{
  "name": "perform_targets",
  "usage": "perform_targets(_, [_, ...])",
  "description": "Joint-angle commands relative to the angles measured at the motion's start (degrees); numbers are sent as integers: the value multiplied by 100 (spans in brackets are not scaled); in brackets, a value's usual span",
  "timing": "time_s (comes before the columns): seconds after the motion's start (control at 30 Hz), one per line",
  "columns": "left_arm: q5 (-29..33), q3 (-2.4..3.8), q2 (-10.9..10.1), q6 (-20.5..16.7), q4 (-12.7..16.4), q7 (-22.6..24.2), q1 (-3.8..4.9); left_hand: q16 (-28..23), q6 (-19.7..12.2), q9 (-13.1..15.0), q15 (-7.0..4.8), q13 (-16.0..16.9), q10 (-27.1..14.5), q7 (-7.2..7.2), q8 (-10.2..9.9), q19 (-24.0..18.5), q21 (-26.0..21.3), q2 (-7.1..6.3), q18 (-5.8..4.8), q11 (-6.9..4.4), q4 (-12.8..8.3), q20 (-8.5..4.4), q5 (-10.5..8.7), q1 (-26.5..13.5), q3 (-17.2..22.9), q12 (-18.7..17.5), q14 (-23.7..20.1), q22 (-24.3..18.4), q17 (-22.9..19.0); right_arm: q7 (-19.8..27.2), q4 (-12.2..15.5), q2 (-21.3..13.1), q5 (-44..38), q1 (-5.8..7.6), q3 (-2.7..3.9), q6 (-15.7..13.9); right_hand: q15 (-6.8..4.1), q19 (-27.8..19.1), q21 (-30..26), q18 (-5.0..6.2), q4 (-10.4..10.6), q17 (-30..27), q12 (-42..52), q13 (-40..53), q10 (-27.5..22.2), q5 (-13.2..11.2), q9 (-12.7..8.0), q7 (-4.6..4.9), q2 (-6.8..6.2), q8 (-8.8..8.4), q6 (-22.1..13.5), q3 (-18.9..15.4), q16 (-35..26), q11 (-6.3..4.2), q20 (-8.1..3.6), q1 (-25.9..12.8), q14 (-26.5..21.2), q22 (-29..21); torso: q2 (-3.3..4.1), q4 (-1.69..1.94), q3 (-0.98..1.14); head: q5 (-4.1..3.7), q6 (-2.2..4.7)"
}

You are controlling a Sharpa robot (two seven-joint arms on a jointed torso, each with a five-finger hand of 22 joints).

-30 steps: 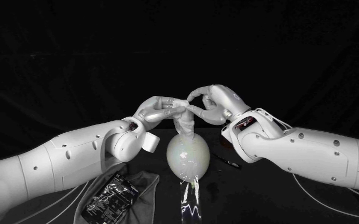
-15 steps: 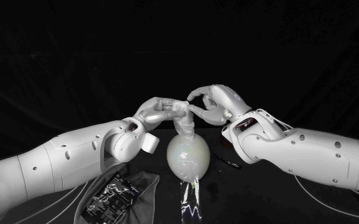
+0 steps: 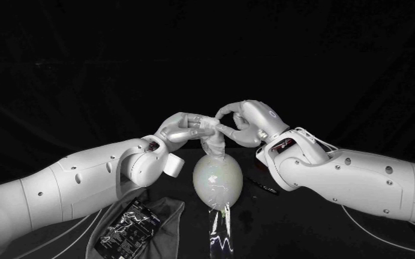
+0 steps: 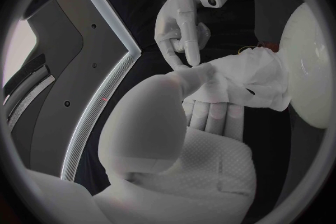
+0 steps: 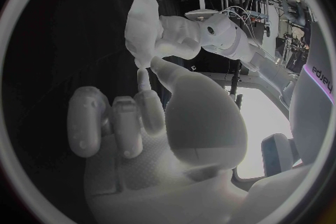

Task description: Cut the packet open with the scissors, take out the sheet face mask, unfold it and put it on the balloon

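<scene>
Two robot hands meet just above the balloon (image 3: 216, 180). Between them hangs the sheet face mask (image 3: 213, 142), bunched into a narrow twist whose lower end touches the balloon's top. Over the last second the right robot hand (image 3: 246, 122) has edged a little toward the left robot hand (image 3: 184, 128). Its thumb and a fingertip now close on the mask's upper edge, right beside the other grip. The mask and the balloon have not shifted.

The left robot hand holds the top of the wad between its thumb and fairly straight fingers. The right robot hand pinches the mask's edge between its thumb and one finger, its other fingers loosely bent. This looks like the start of unfolding: the mask is out of its wrapper, but no part is spread yet and nothing covers the balloon. The two grips probably need to draw apart next without tearing the sheet.

Counted, there are one mask and one balloon. One packet (image 3: 128, 226) lies on one grey mat (image 3: 171, 210) on the desk (image 3: 303, 229), under the left arm and well apart from the hands. One slim dark tool (image 3: 264, 186) lies just beside the balloon, too small to tell whether it is the scissors.
</scene>
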Motion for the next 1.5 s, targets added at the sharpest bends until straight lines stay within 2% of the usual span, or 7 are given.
perform_targets(0.03, [87,7,8,69,13,18,8,45,66,19,-9,21,87,-5,25,22,42,51,86,-30,82,-13,13,-140,-105,47,54,12,27,-99,12,8,-234,-10,1,126,39,-7,-15,40,-10,1423,-2,755,8,-25,-10,-1,-38,-23,35,-42,17,23,52,6,570,1130,0,2,0,1,-3])
perform_targets(0.3, [96,6,4,-109,9,-38,8,100,177,76,-67,27,219,-83,108,99,68,148,105,-108,259,41,12,-315,-342,66,167,-3,92,-100,50,-10,-261,-20,-1,8,37,10,18,34,5,1445,21,771,19,-24,-17,-13,-30,-20,82,-53,29,16,56,16,577,1140,3,0,1,3,-5])
perform_targets(0.83, [98,6,10,-172,17,-81,8,122,208,118,-90,24,283,-116,156,157,52,174,121,-140,328,46,11,-381,-456,60,217,-37,131,-170,34,15,-411,-25,-1,-2,22,28,48,29,15,1459,37,782,29,-24,-27,-41,-11,-11,171,-59,37,-6,54,59,582,1150,2,1,0,2,-6])
perform_targets(1.33, [98,6,14,-131,27,-86,8,133,224,155,-107,22,324,-139,198,201,27,179,126,-163,358,40,12,-407,-544,53,245,-72,161,-386,-133,128,-677,-25,-1,114,9,24,38,32,39,1454,20,773,23,-24,-38,-57,-12,-8,235,-83,34,-20,48,63,580,1147,4,3,1,9,-24])
perform_targets(1.5, [98,6,13,-123,31,-84,8,136,228,164,-110,22,335,-144,208,214,22,185,127,-167,364,38,11,-410,-561,52,253,-79,168,-428,-156,152,-716,-25,-2,146,-11,36,59,29,53,1468,26,779,28,-24,-41,-93,21,14,326,-84,42,-48,37,102,585,1153,2,0,1,5,-32])
